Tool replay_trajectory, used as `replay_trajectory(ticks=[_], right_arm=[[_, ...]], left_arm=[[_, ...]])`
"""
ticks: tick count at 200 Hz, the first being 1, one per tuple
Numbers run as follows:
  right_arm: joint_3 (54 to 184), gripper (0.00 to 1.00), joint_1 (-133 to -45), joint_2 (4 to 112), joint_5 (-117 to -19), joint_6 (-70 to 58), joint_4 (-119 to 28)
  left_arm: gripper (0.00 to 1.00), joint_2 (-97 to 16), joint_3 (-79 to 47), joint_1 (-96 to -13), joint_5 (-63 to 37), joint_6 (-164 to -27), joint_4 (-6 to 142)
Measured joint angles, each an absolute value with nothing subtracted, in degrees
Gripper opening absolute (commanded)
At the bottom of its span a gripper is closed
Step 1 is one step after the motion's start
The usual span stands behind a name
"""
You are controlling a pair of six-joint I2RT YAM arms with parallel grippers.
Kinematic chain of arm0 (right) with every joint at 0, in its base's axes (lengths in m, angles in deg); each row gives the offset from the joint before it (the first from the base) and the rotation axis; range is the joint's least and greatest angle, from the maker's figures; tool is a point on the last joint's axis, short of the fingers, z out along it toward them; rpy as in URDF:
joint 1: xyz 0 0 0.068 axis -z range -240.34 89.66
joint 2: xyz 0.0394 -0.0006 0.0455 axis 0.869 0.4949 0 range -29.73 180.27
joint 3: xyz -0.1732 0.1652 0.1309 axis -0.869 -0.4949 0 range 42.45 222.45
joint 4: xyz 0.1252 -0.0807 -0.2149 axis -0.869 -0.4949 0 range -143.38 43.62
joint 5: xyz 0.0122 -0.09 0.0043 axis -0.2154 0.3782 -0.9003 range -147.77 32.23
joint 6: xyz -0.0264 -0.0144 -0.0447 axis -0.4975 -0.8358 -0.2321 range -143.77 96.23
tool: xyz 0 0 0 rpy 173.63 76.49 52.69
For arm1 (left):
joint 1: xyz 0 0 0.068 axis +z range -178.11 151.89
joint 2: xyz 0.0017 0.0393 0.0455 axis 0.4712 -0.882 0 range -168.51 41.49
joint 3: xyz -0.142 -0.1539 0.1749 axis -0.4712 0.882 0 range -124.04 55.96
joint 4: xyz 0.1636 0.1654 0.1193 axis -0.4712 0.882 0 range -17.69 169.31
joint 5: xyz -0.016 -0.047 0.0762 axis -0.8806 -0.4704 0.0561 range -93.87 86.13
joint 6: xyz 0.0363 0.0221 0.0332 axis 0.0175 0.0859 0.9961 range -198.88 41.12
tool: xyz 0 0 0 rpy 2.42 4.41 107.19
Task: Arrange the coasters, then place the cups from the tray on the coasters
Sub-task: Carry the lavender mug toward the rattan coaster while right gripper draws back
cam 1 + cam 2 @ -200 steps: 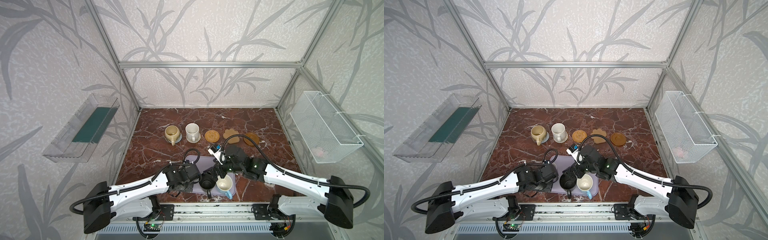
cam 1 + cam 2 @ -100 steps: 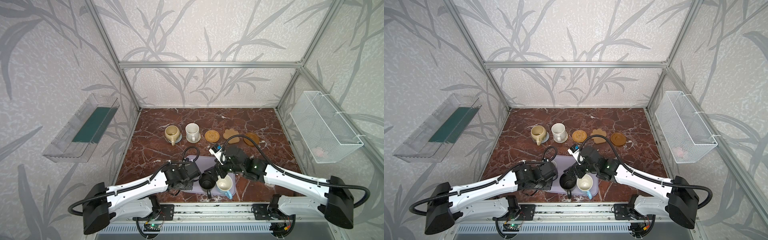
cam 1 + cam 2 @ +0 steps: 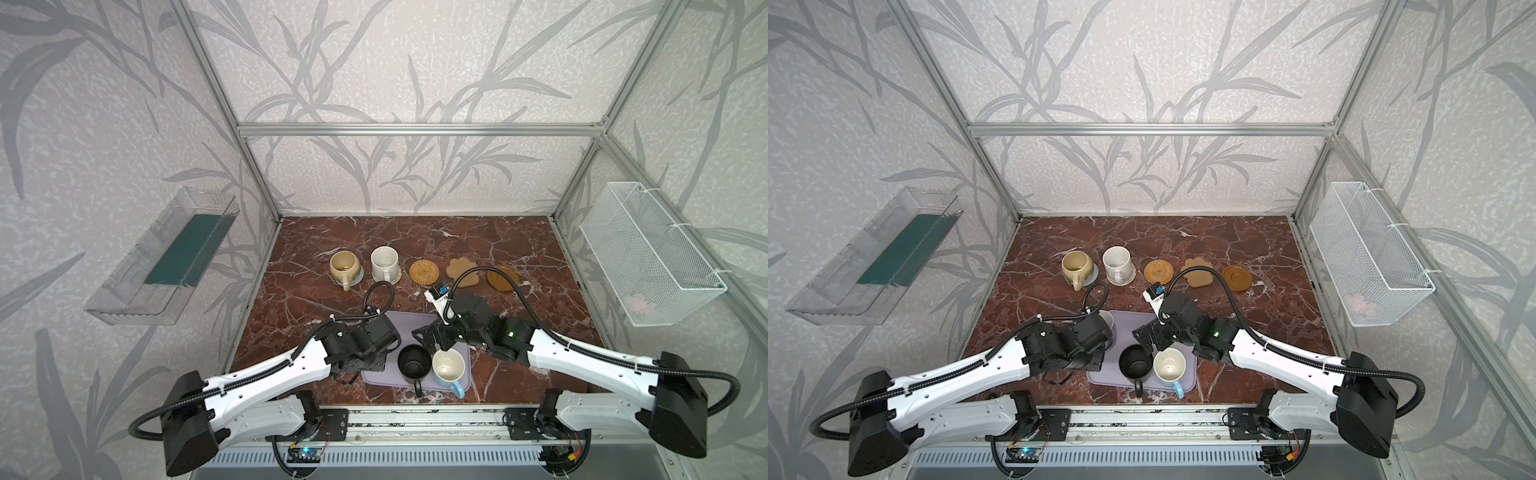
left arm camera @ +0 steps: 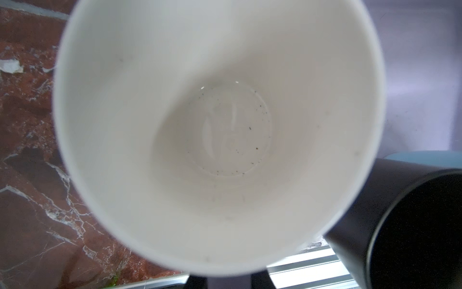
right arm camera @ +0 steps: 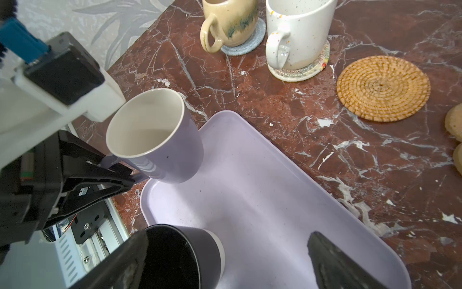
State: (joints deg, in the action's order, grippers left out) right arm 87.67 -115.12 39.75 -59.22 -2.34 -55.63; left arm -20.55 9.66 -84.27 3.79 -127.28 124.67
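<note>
Along the back of the table (image 3: 478, 241), left to right: beige mug (image 3: 344, 266) upright on the grey coaster (image 5: 246, 45), handle toward the front. Speckled mug (image 3: 384, 262) upright on the cream coaster (image 5: 312, 71), handle also toward the front. Then three bare coasters in a line, apart from each other: rattan coaster (image 3: 424, 272), paw coaster (image 3: 462, 270), brown saucer (image 3: 503, 278). Up front, left to right: left gripper (image 5: 125, 174) clamped on the handle of the lavender mug (image 5: 170, 150). That mug is tilted, with its base over the far left corner of the tray (image 5: 262, 175); can't tell if it's clear of the rim. The left wrist view is almost all white mug interior, with marble on one side and tray on the other. Black mug (image 3: 413, 361) upright on the tray near its front edge, handle out over the front rim. Blue mug (image 3: 448, 366) just beside it on the right, upright on the tray, handle also over the front rim. Right gripper (image 3: 428, 338) has its jaws wide apart and holds nothing, hanging over the tray just behind those two mugs. In the right wrist view one finger sits above the black mug and the other above bare tray.
</note>
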Motion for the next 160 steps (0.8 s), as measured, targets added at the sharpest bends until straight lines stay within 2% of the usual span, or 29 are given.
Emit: replay_trajectory(ticks=[160], right_arm=[[88.15, 0.99, -99.5, 39.68, -66.5, 0.66, -52.99]], left_arm=[[0.0, -32.77, -9.44, -78.92, 4.75, -117.93, 124.32]])
